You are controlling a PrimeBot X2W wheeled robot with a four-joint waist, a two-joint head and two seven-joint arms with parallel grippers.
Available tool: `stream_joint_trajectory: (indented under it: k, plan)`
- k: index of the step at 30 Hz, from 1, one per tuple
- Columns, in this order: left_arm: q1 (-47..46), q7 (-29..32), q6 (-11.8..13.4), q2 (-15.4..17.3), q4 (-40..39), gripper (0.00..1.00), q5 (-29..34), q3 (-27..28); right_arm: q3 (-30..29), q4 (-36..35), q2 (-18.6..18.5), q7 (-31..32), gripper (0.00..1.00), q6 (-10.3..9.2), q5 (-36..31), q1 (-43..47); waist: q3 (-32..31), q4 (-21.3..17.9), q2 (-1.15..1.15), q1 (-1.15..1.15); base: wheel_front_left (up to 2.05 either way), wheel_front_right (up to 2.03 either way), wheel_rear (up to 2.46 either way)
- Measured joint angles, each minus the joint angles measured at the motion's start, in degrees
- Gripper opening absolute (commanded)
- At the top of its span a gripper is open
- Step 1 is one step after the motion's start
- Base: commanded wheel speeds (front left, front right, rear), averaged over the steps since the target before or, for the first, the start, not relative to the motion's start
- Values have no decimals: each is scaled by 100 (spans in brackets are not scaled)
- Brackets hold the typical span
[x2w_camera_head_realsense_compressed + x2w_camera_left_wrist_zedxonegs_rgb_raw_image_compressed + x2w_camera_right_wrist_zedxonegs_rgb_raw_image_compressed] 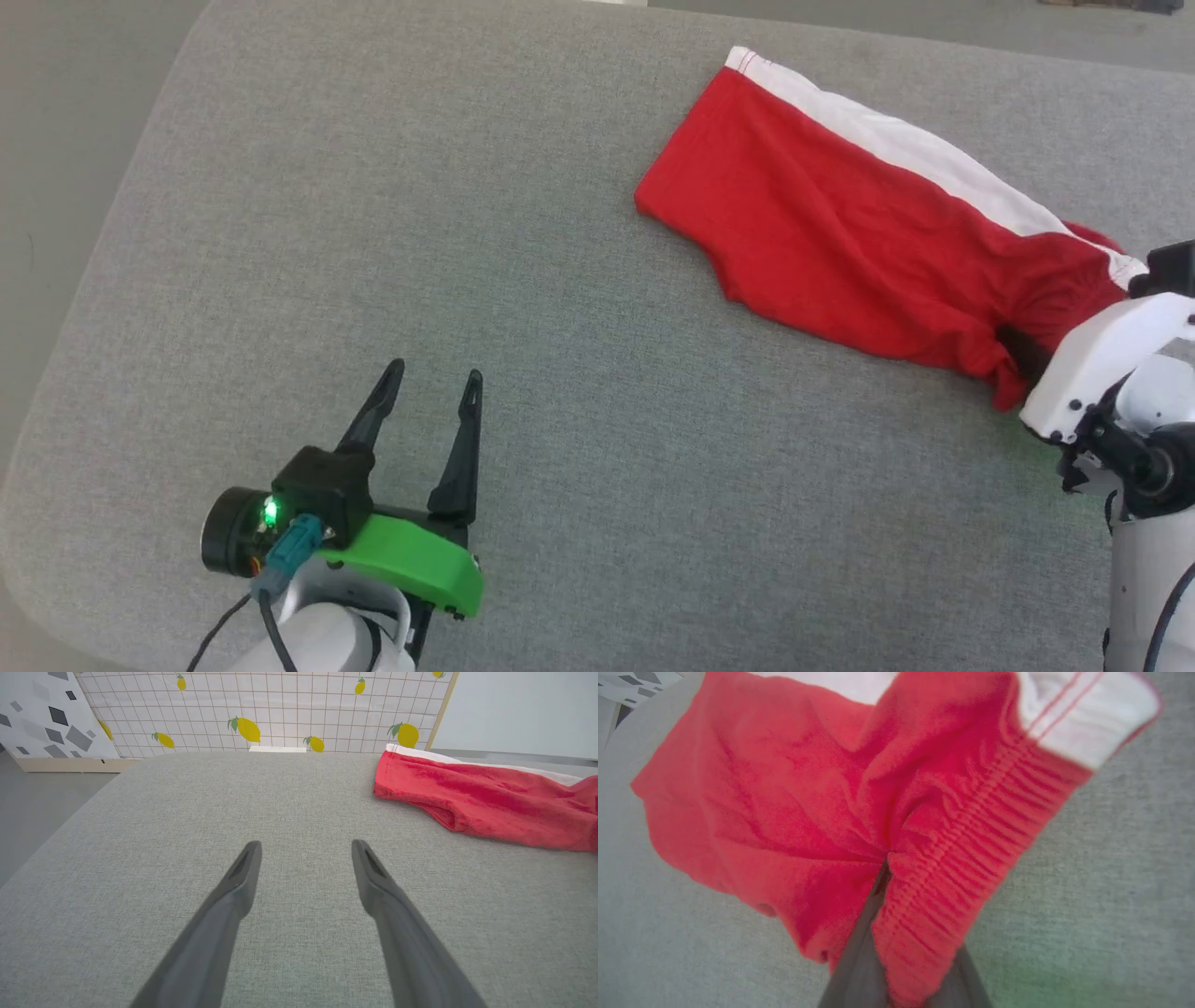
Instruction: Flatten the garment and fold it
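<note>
The red shorts [840, 224] with a white side stripe lie stretched across the grey cushion's far right; no print shows on them. In the left wrist view the shorts [490, 798] lie at the upper right. My right gripper [896, 933] is shut on the ribbed elastic waistband [962, 858], the cloth bunched between its dark fingers [859, 961]. In the head view its white wrist [1102, 364] sits at the shorts' near right end. My left gripper [435, 375] stands open over bare cushion at the lower left, well apart from the shorts, its fingers [233, 891] spread with nothing between them.
The grey fabric cushion [467, 280] carries everything; its rounded left edge drops to a grey floor [56, 140]. A tiled wall with lemon prints [280, 709] stands beyond the far edge.
</note>
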Motion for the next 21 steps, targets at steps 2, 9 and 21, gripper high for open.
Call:
stream_joint_trajectory:
  k: [2, 9, 21]
  plan:
    - [1, 1, -12, -24, 33, 100, -8, -11, 49, -37, -25, -20, 0, 1, 37, 62, -54, -11, 0, 0, 0, 0, 0]
    - [0, 3, -43, -64, 134, 100, -52, -27, 323, -388, -605, -2, 0, 1, 428, 533, -338, -94, 0, 0, 0, 0, 0]
    - [-5, 12, -94, -73, 170, 100, -57, -127, 439, -858, -2080, 600, 0, 1, 1100, 1553, -600, -291, 0, 0, 0, 0, 0]
